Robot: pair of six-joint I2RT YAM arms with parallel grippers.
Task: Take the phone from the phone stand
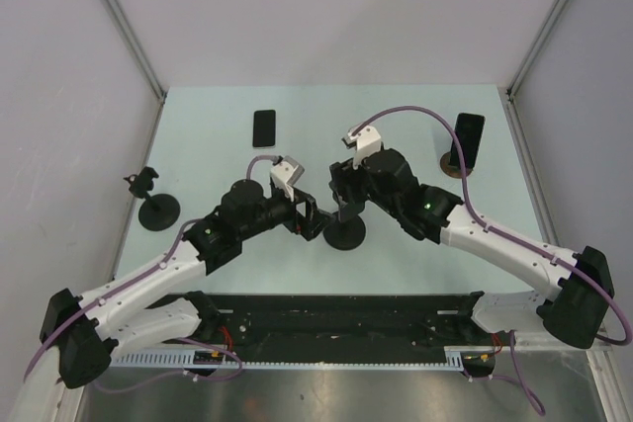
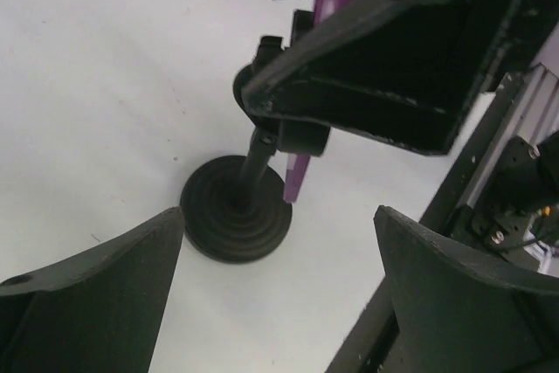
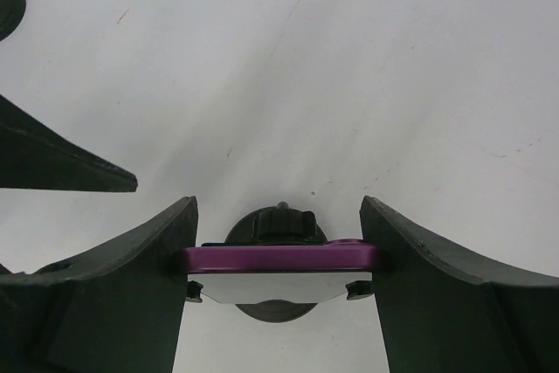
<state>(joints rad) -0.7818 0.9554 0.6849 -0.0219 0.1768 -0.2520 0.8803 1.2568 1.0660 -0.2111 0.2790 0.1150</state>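
Note:
A purple phone [image 3: 279, 258] sits edge-up in the clamp of a black phone stand [image 1: 344, 234] at the middle of the table. My right gripper [image 3: 279, 255] is shut on the phone, one finger pressed against each of its long sides. The stand's knob [image 3: 281, 223] and round base show behind and below the phone. My left gripper [image 2: 279, 242] stands open high over the table, just short of the stand, with nothing between its fingers. The phone's lower corner [image 2: 297, 176] hangs beside the stand's post.
A black phone [image 1: 263, 128] lies flat at the back of the table. Another dark phone [image 1: 468, 138] stands on a brown-based stand at the back right. An empty black stand [image 1: 156, 207] is at the left. A black rail [image 1: 336, 318] runs along the near edge.

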